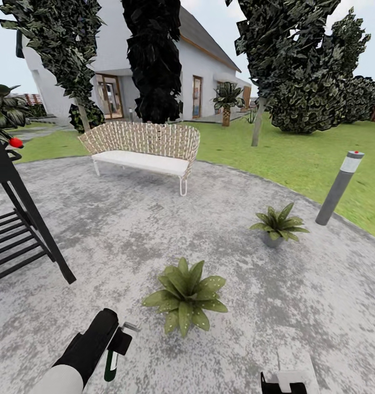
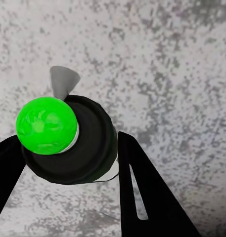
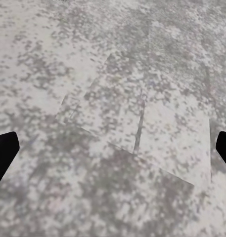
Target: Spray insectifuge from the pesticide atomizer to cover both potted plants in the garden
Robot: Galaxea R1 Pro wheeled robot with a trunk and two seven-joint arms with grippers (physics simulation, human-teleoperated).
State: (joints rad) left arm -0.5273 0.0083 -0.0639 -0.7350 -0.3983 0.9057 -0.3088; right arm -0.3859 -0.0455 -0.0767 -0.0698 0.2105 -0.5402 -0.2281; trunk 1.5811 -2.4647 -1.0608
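My left gripper [image 1: 117, 350] is low at the front left, shut on the pesticide atomizer [image 1: 110, 365], a dark bottle. In the left wrist view the atomizer [image 2: 78, 148] sits between the two black fingers [image 2: 142, 187], with a bright green ball on top and a grey cone by it. It hangs over bare stone paving, just left of the near potted plant [image 1: 184, 298], whose pot is hidden under its leaves. The second potted plant [image 1: 278, 223] stands farther right in a grey pot. At the bottom edge my right gripper [image 1: 283, 383] is open, its fingertips [image 3: 4, 153] wide apart over paving.
A black slatted rack [image 1: 17, 235] with a small red thing [image 1: 15, 143] on it stands at the left. A wicker bench [image 1: 143, 146] is at the back of the round patio. A grey bollard lamp [image 1: 339, 189] stands at the edge of the paving at the right. Trees and a white house lie beyond.
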